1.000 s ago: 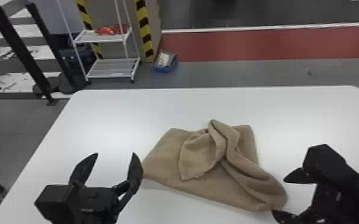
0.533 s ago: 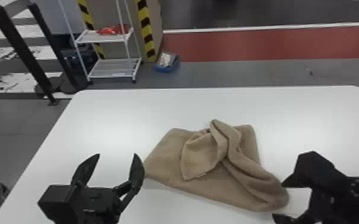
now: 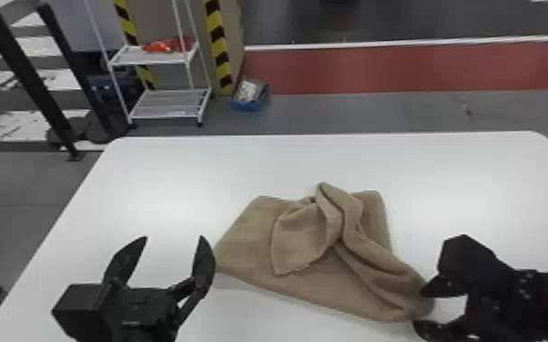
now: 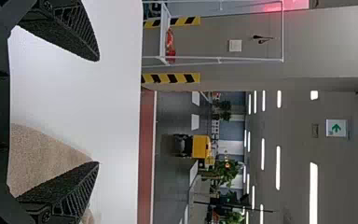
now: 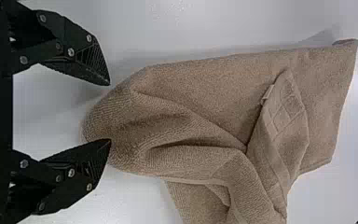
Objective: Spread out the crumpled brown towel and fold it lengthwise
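Left gripper [image 3: 174, 238] and right gripper [image 3: 419, 308] gape wide, empty. Brown towel [image 3: 305, 285] lies between them, one end between the right's fingertips.

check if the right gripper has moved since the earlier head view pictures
Yes, the right gripper has shifted left, judged against the table's far right corner in the head view.

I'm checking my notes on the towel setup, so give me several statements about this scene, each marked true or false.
1. The brown towel lies smooth and flat. False: the towel is crumpled, with folds piled on top.
2. The left gripper is open. True.
3. The right gripper is shut on the towel. False: the right gripper is open at the towel's end.
4. A blue box stands on the floor beyond the white table. True.
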You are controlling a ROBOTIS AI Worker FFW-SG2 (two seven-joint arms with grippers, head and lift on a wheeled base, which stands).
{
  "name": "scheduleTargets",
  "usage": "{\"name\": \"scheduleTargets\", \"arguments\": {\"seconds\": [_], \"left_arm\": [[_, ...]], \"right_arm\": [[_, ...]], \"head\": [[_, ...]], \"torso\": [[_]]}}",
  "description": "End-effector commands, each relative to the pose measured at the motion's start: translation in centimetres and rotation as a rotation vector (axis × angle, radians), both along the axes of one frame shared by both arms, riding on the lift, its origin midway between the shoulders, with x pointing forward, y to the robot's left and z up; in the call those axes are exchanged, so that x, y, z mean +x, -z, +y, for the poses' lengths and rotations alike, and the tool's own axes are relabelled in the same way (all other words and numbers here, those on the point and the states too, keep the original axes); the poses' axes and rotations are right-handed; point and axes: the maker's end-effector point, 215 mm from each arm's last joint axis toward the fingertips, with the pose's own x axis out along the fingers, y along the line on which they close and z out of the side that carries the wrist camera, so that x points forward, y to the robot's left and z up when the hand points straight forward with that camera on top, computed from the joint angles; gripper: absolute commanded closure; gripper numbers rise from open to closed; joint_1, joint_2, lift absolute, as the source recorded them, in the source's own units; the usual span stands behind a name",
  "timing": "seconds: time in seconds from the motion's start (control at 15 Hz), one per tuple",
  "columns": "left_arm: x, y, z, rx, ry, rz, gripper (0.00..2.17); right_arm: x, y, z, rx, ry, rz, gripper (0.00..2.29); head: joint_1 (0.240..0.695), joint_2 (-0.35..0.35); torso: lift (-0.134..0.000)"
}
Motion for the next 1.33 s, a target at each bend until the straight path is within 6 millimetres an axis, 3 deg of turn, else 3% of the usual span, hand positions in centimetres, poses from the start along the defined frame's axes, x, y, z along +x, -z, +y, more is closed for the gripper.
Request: {"name": "scheduleTargets", "arguments": {"seconds": [0.0,0.13,0.33,0.53,0.6,0.93,1.0,1.07,1.27], "left_arm": [[0.0,0.1,0.0,-0.004,-0.005,0.001,0.09],[0.0,0.0,0.0,-0.006,-0.005,0.0,0.09],[0.0,0.1,-0.1,-0.007,-0.004,0.001,0.09],[0.0,-0.3,-0.1,-0.007,-0.004,-0.006,0.09],[0.0,-0.2,-0.1,-0.007,-0.004,-0.005,0.09],[0.0,-0.4,-0.2,-0.006,-0.002,-0.006,0.09],[0.0,-0.4,-0.2,-0.006,-0.002,-0.006,0.09],[0.0,-0.5,-0.3,-0.007,0.0,-0.008,0.09],[0.0,-0.5,-0.5,-0.009,0.004,-0.008,0.09]], "right_arm": [[0.4,-0.1,0.3,0.012,-0.005,0.003,0.68],[0.6,-0.4,0.6,0.045,0.006,0.006,1.05],[0.9,-0.8,0.6,0.058,0.011,0.001,1.32],[1.8,-2.0,-0.1,0.129,0.049,-0.005,1.32],[2.2,-2.9,-0.6,0.168,0.072,-0.012,1.32],[5.7,-11.5,-6.6,0.541,0.346,-0.035,1.32],[6.2,-12.3,-7.0,0.575,0.376,-0.022,1.32],[6.7,-12.3,-6.8,0.57,0.383,-0.021,1.32],[7.4,-6.9,-4.7,0.537,0.462,0.132,1.32]], "head": [[0.695,0.115],[0.695,0.117],[0.695,0.122],[0.695,0.121],[0.695,0.118],[0.695,0.059],[0.695,0.041],[0.695,0.027],[0.695,0.011]], "torso": [[-0.124],[-0.124],[-0.124],[-0.124],[-0.124],[-0.124],[-0.124],[-0.124],[-0.124]]}}
